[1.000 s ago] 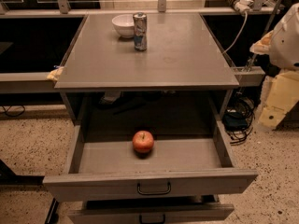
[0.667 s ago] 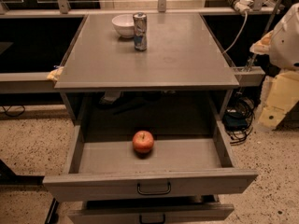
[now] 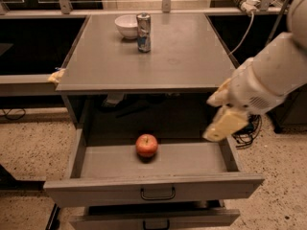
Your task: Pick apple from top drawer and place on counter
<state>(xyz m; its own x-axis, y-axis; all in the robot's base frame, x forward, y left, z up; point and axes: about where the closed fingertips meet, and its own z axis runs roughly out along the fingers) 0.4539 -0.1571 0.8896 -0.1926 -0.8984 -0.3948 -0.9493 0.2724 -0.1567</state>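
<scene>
The apple, red with yellowish patches, lies in the middle of the open top drawer, which is pulled out toward me. The counter is the grey cabinet top above it. My gripper hangs at the right, over the drawer's right side wall and below the counter's front right corner. It is to the right of the apple and above it, apart from it. Its cream fingers stand apart and hold nothing.
A white bowl and a drink can stand at the back of the counter. The lower drawer is slightly out below. Cables lie on the floor at the right. A yellowish object sits at the counter's left edge.
My arm has swung in from the far right, down and to the left, so the gripper now hangs over the drawer's right side. The apple has not moved.
</scene>
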